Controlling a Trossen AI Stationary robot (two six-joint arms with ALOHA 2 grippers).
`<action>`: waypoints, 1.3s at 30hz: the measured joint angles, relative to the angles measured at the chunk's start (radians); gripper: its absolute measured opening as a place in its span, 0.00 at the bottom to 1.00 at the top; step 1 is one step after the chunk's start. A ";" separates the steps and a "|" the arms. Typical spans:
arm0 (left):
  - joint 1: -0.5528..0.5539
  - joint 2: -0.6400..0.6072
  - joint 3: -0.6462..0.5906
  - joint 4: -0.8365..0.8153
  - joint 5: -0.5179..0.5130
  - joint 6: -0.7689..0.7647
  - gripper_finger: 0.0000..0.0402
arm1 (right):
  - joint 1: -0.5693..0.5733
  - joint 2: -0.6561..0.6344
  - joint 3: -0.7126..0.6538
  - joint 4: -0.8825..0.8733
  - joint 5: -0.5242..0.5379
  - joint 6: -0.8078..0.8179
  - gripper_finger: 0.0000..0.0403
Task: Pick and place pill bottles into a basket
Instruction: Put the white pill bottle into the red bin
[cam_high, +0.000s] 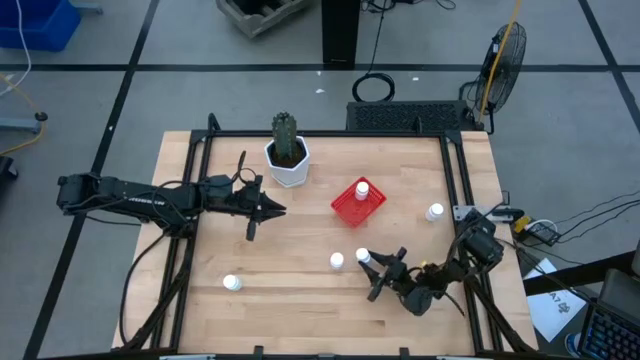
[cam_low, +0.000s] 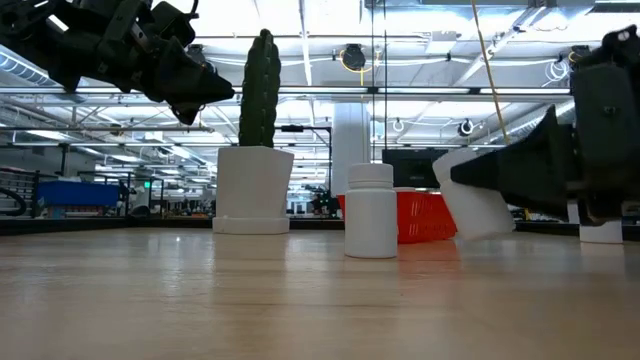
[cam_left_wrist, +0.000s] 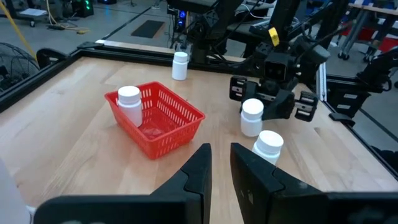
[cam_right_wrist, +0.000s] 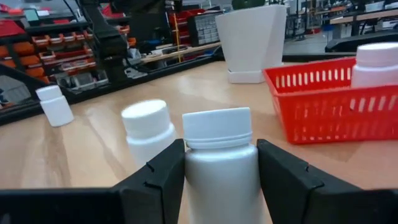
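Five white pill bottles show. One stands in the red basket (cam_high: 358, 203), at its far corner (cam_high: 362, 187). One stands alone at the near left (cam_high: 231, 283), one at the right (cam_high: 435, 212), and one near the front (cam_high: 337, 261). My right gripper (cam_high: 372, 266), low at the front right, is shut on the fifth bottle (cam_high: 364, 257), beside that standing bottle (cam_right_wrist: 147, 127). My left gripper (cam_high: 280, 210) hovers shut and empty above the table, left of the basket (cam_left_wrist: 155, 121). My right gripper pinches the bottle's body (cam_right_wrist: 217, 168), just under the cap (cam_right_wrist: 217, 127), between its two fingers (cam_right_wrist: 158, 174). The fingers come nearly level from the table's right side. The bottle (cam_low: 480, 205) sits tilted in the hold, its bottom a little above the table.
A white faceted pot with a green cactus (cam_high: 288, 160) stands at the far side, left of the basket. A dark frame (cam_high: 455, 170) borders the wooden table. Open wood lies between the basket and the near-left bottle.
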 joint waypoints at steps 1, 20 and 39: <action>0.000 0.000 0.000 0.000 0.000 0.000 0.16 | 0.000 0.006 0.000 -0.020 0.003 0.022 0.40; 0.000 0.000 0.000 -0.001 0.000 -0.008 0.16 | 0.017 0.025 -0.001 -0.098 -0.040 0.094 0.54; 0.000 0.000 0.000 -0.009 0.001 -0.013 0.16 | 0.007 -0.308 -0.007 -0.168 -0.184 -0.389 0.67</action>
